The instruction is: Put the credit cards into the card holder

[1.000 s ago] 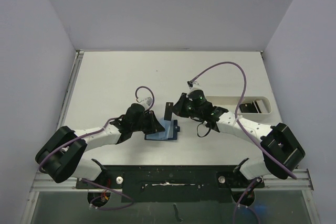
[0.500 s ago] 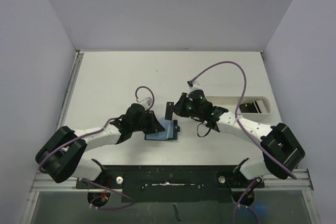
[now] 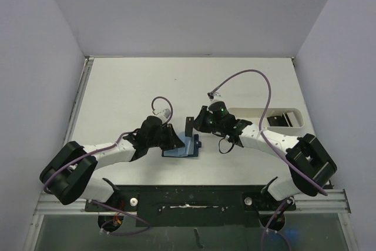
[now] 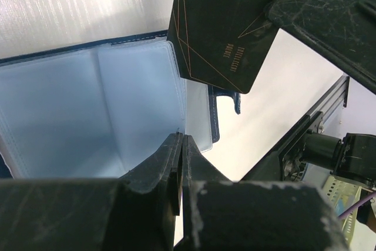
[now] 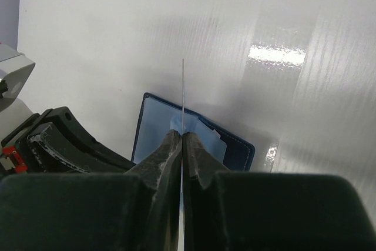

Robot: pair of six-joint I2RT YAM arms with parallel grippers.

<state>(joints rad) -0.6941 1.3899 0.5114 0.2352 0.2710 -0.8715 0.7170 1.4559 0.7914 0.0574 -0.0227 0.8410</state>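
Note:
The card holder [image 3: 183,147] lies open on the table, navy outside with light blue pockets [image 4: 100,110] inside. My left gripper [image 3: 175,140] is shut, its tips [image 4: 183,139] down near the holder's middle, over an inner pocket. My right gripper [image 3: 195,124] is shut on one black credit card [image 3: 188,125], held on edge just above the holder's far edge. The left wrist view shows that card's face [image 4: 226,27] with thin gold lines. In the right wrist view it is a thin line [image 5: 183,86] rising from between the fingers [image 5: 183,135], above the holder [image 5: 154,123].
A long white oblong tray [image 3: 252,113] lies at the right of the table with more dark cards [image 3: 282,120] in its right end. The right arm's purple cable [image 3: 247,74] loops above the table. Walls close the table at left, right and back.
The right arm has shifted slightly, its elbow moving a little left. The black card stays over the holder's far edge. The left arm has not moved.

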